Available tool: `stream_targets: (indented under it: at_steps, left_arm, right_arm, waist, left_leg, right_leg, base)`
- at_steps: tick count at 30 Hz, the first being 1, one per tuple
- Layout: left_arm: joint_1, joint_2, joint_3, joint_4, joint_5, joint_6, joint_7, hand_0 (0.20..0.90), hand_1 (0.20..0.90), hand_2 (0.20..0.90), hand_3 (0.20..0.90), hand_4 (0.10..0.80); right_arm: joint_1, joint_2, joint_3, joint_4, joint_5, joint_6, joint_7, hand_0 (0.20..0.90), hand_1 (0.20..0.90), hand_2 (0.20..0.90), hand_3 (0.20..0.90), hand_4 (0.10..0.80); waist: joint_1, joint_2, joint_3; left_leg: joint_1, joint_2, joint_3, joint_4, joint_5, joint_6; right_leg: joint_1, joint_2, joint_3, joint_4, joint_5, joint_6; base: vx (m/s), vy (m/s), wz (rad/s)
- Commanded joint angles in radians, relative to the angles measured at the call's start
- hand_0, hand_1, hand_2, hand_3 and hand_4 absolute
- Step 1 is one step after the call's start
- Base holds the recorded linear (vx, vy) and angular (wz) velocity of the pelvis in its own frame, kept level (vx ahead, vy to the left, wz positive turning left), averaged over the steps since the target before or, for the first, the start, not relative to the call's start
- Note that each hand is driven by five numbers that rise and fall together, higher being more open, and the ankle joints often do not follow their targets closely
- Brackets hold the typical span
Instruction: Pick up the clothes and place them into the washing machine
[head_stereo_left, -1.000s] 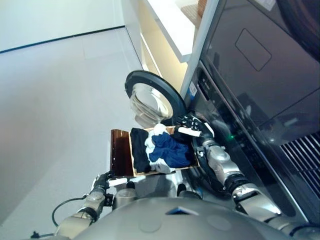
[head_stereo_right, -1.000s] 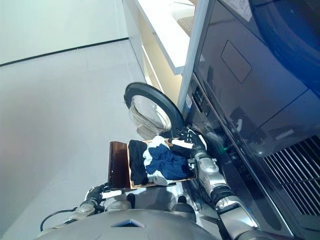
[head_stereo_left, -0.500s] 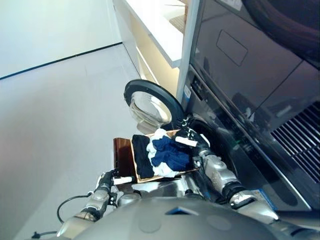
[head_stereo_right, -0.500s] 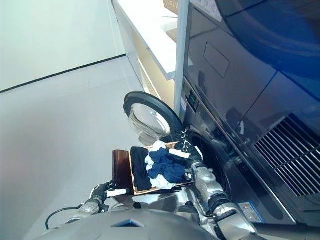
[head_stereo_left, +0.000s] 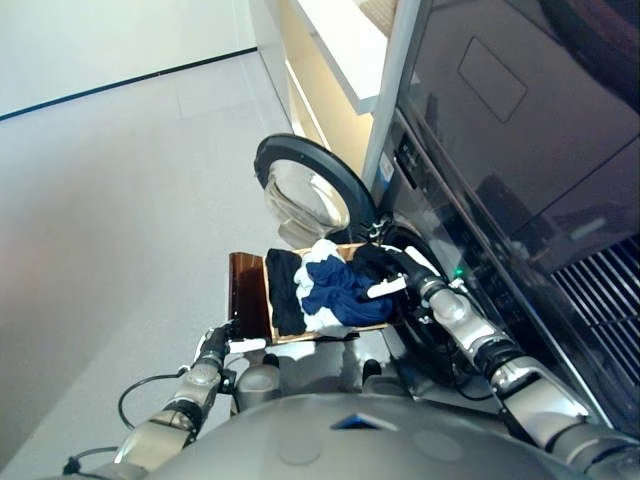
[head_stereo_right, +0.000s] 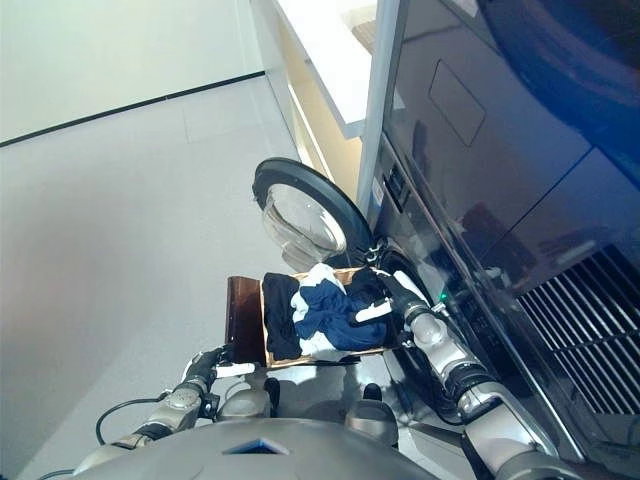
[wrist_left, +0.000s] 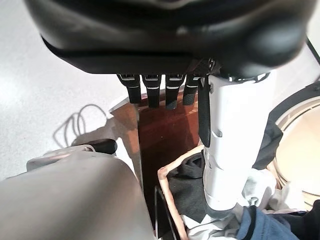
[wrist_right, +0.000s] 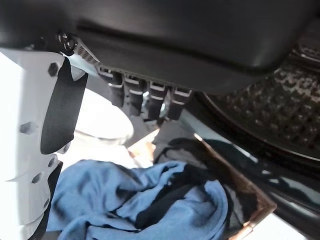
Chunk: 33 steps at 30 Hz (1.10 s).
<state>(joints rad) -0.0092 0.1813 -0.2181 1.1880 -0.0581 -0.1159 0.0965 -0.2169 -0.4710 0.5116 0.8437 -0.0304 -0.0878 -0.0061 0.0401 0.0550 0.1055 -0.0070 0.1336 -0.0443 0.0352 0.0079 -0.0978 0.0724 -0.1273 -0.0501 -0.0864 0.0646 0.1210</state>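
We see the clothes (head_stereo_left: 325, 288) heaped in a basket (head_stereo_left: 352, 327): a blue piece on top, white under it, a black piece on the side away from the right robot hand (head_stereo_left: 383, 272). That robot hand lies on the heap's edge nearest the washer (head_stereo_left: 455, 300); in its wrist view its fingers (wrist_right: 144, 96) are bent down over the blue cloth (wrist_right: 150, 200) and its white-covered thumb (wrist_right: 37, 145) stands beside the cloth, but it grips nothing.

Just past the right robot hand the dark drum mouth (wrist_right: 270, 115) stands open, with the basket's rim (wrist_right: 252, 210) close against it. The round door (head_stereo_left: 308, 187) is swung wide beyond the basket, on the floor side.

A brown board (head_stereo_left: 246, 300) borders the basket's black-cloth side. The left robot hand (head_stereo_left: 214, 349) hangs low near the board's corner, apart from the clothes; its fingers (wrist_left: 160, 92) are open and hold nothing, its thumb (wrist_left: 227, 150) straight.

Beyond the board the grey floor (head_stereo_left: 110, 200) lies wide; a white counter (head_stereo_left: 345, 45) juts out above the door.
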Motion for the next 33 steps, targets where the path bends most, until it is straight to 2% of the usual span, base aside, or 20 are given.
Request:
stream_targets:
  at_steps: [1,4,5,6,8,9,10,11,12,13,17,18,19,21,22,24,25,26,27,33]
  left_arm:
    - [-0.076,0.064,-0.035,-0.005,-0.003,-0.043,0.031,0.9,0.9,0.9,0.9,0.8]
    - [-0.083,0.124,-0.009,-0.014,0.0,-0.044,0.022,0.9,0.9,0.9,0.9,0.8]
    - [-0.079,0.142,0.002,-0.012,0.001,-0.041,0.024,0.9,0.9,0.9,0.9,0.8]
    - [-0.08,0.142,0.003,-0.012,0.001,-0.041,0.024,0.9,0.9,0.9,0.9,0.8]
    - [-0.074,0.169,0.033,0.006,0.0,-0.039,0.017,0.9,0.9,0.9,0.9,0.8]
    - [-0.062,0.193,0.05,0.014,0.011,-0.037,0.01,0.9,0.9,0.9,0.9,0.8]
    - [-0.061,0.193,0.051,0.014,0.011,-0.037,0.01,0.9,0.9,0.9,0.9,0.8]
    - [-0.063,0.199,0.059,0.017,0.013,-0.035,0.009,0.9,0.9,0.9,0.9,0.8]
    - [-0.074,0.187,0.073,0.028,0.013,-0.031,0.019,0.9,0.9,0.9,0.9,0.8]
    - [-0.075,0.187,0.073,0.028,0.014,-0.031,0.019,0.9,0.9,0.9,0.9,0.8]
    - [-0.06,0.148,0.083,-0.008,0.004,-0.035,0.028,0.9,0.9,0.9,0.9,0.8]
    - [-0.041,0.125,0.06,-0.042,0.0,-0.038,0.025,0.9,0.9,0.9,0.9,0.8]
    - [-0.041,0.125,0.059,-0.042,0.0,-0.038,0.025,0.9,0.9,0.9,0.9,0.8]
    - [-0.032,0.118,0.062,-0.038,-0.01,-0.036,0.027,0.9,0.9,0.9,0.9,0.8]
    - [-0.039,0.118,0.055,-0.038,0.003,-0.038,0.031,0.9,0.9,0.9,0.9,0.8]
    - [-0.057,0.121,0.043,-0.02,0.022,-0.035,0.032,0.9,0.9,0.9,0.9,0.8]
    - [-0.069,0.121,0.037,-0.009,0.032,-0.038,0.037,0.9,0.9,0.9,0.9,0.8]
    - [-0.07,0.119,0.03,-0.024,0.043,-0.039,0.034,0.9,0.9,0.9,0.9,0.8]
    - [-0.069,0.118,0.03,-0.024,0.043,-0.039,0.034,0.9,0.9,0.9,0.9,0.8]
    - [-0.073,0.114,0.029,0.001,0.053,-0.041,0.034,0.9,0.9,0.9,0.9,0.8]
  right_arm:
    - [-0.107,-0.001,-0.049,-0.054,0.011,-0.069,-0.032,0.9,0.9,0.9,0.9,0.8]
    - [-0.109,0.005,-0.079,-0.037,0.028,-0.069,-0.031,0.9,0.9,0.9,0.9,0.8]
    - [-0.132,0.013,-0.073,-0.024,0.033,-0.07,-0.026,0.9,0.9,0.9,0.9,0.8]
    - [-0.133,0.014,-0.073,-0.023,0.033,-0.07,-0.026,0.9,0.9,0.9,0.9,0.8]
    - [-0.152,0.018,-0.064,-0.023,0.053,-0.075,-0.015,0.9,0.9,0.9,0.9,0.8]
    - [-0.155,0.025,-0.052,-0.033,0.104,-0.091,-0.004,0.9,0.9,0.9,0.9,0.8]
    - [-0.155,0.025,-0.051,-0.034,0.105,-0.091,-0.004,0.9,0.9,0.9,0.9,0.8]
    - [-0.151,0.027,-0.05,-0.039,0.123,-0.093,-0.003,0.9,0.9,0.9,0.9,0.8]
    - [-0.135,0.024,-0.044,-0.056,0.107,-0.089,-0.013,0.9,0.9,0.9,0.9,0.8]
    - [-0.135,0.024,-0.044,-0.056,0.107,-0.089,-0.013,0.9,0.9,0.9,0.9,0.8]
    - [-0.1,0.008,-0.061,-0.105,0.029,-0.087,-0.052,0.9,0.9,0.9,0.9,0.8]
    - [-0.09,-0.003,-0.063,-0.111,-0.015,-0.084,-0.072,0.9,0.9,0.9,0.9,0.8]
    - [-0.089,-0.003,-0.064,-0.111,-0.015,-0.084,-0.072,0.9,0.9,0.9,0.9,0.8]
    - [-0.081,-0.017,-0.065,-0.125,-0.071,-0.077,-0.082,0.9,0.9,0.9,0.9,0.8]
    - [-0.073,-0.021,-0.064,-0.12,-0.087,-0.075,-0.082,0.9,0.9,0.9,0.9,0.8]
    - [-0.068,-0.042,-0.057,-0.128,-0.121,-0.074,-0.082,0.9,0.9,0.9,0.9,0.8]
    - [-0.062,-0.048,-0.06,-0.136,-0.119,-0.076,-0.081,0.9,0.9,0.9,0.9,0.8]
    - [-0.046,-0.066,-0.054,-0.14,-0.158,-0.074,-0.08,0.9,0.9,0.9,0.9,0.8]
    - [-0.045,-0.067,-0.054,-0.14,-0.159,-0.074,-0.08,0.9,0.9,0.9,0.9,0.8]
    - [-0.065,-0.056,-0.008,-0.13,-0.22,-0.063,-0.057,0.9,0.9,0.9,0.9,0.8]
  waist:
    - [0.018,-0.068,-0.021]
    - [0.022,-0.071,-0.016]
    - [0.035,-0.068,-0.005]
    - [0.037,-0.068,-0.005]
    - [0.029,-0.06,0.001]
    - [0.026,-0.071,-0.001]
    - [0.027,-0.071,0.002]
    - [0.026,-0.079,0.003]
    - [0.022,-0.1,-0.004]
    - [0.022,-0.1,-0.003]
    - [0.046,-0.131,0.023]
    - [0.077,-0.133,0.042]
    - [0.075,-0.132,0.041]
    - [0.07,-0.136,0.03]
    - [0.06,-0.134,0.018]
    - [0.047,-0.122,0.009]
    - [0.039,-0.118,0.008]
    - [0.022,-0.096,-0.011]
    - [0.022,-0.095,-0.01]
    - [0.024,-0.078,-0.029]
  left_leg:
    - [-0.049,0.007,0.019,0.053,0.004,-0.031]
    - [-0.033,-0.037,0.065,0.009,-0.005,0.019]
    - [-0.022,-0.035,0.093,-0.004,-0.004,0.026]
    - [-0.021,-0.035,0.095,-0.005,-0.004,0.026]
    - [-0.005,-0.043,0.117,-0.024,0.005,0.036]
    - [0.014,-0.067,0.136,-0.032,0.003,0.05]
    - [0.019,-0.067,0.137,-0.032,0.001,0.05]
    - [0.02,-0.079,0.139,-0.03,-0.002,0.054]
    - [0.015,-0.104,0.126,-0.016,-0.017,0.055]
    - [0.016,-0.104,0.125,-0.015,-0.018,0.055]
    - [-0.025,-0.124,0.081,0.207,-0.074,0.031]
    - [-0.071,-0.158,-0.045,0.286,-0.059,0.036]
    - [-0.072,-0.159,-0.047,0.288,-0.06,0.036]
    - [-0.067,-0.104,-0.041,0.215,-0.053,0.027]
    - [-0.062,-0.056,-0.014,0.163,-0.035,0.017]
    - [-0.061,0.009,0.014,0.066,0.027,-0.005]
    - [-0.055,0.02,0.016,0.04,0.043,-0.016]
    - [-0.008,0.03,0.036,-0.032,0.046,-0.024]
    - [-0.003,0.03,0.036,-0.037,0.048,-0.024]
    - [0.057,-0.008,0.054,-0.112,0.048,-0.015]
  right_leg:
    - [0.008,-0.068,0.01,0.075,-0.073,0.037]
    - [-0.087,-0.11,0.015,0.212,-0.046,0.056]
    - [-0.132,-0.099,-0.023,0.257,-0.039,0.055]
    - [-0.135,-0.099,-0.02,0.261,-0.041,0.055]
    - [-0.19,-0.009,-0.042,0.33,-0.062,0.042]
    - [-0.201,0.094,-0.036,0.313,-0.094,0.008]
    - [-0.198,0.095,-0.036,0.314,-0.097,0.008]
    - [-0.187,0.118,-0.026,0.289,-0.102,-0.015]
    - [-0.148,0.137,0.019,0.223,-0.096,-0.038]
    - [-0.146,0.137,0.019,0.222,-0.096,-0.038]
    - [-0.08,0.144,0.041,0.193,-0.082,-0.055]
    - [-0.072,0.151,0.064,0.194,-0.085,-0.063]
    - [-0.071,0.151,0.062,0.194,-0.086,-0.063]
    - [-0.066,0.136,0.06,0.174,-0.089,-0.053]
    - [-0.064,0.128,0.05,0.162,-0.095,-0.047]
    - [-0.061,0.122,0.037,0.144,-0.104,-0.044]
    - [-0.058,0.115,0.035,0.133,-0.103,-0.041]
    - [-0.042,0.107,0.029,0.097,-0.096,-0.034]
    - [-0.039,0.108,0.029,0.095,-0.095,-0.034]
    - [-0.017,0.052,0.032,0.05,-0.059,-0.009]
  base:
    - [0.094,0.236,0.01]
    - [0.003,0.29,-0.09]
    - [-0.054,0.241,-0.16]
    - [-0.057,0.183,-0.41]
    - [0.021,0.227,-0.69]
    - [0.074,0.168,-0.68]
    - [0.081,0.104,-0.59]
    - [0.094,0.012,-0.23]
    - [0.091,0.013,-0.03]
    - [0.175,-0.069,0.38]
    - [0.126,-0.093,0.24]
    - [0.066,-0.022,-0.09]
    - [0.089,-0.007,-0.18]
    - [0.066,0.068,-0.25]
    - [0.077,0.107,-0.14]
    - [0.037,0.133,0.07]
    - [0.072,0.196,0.37]
    - [0.071,0.134,0.38]
    - [0.077,0.164,0.3]
    - [0.041,0.139,0.05]
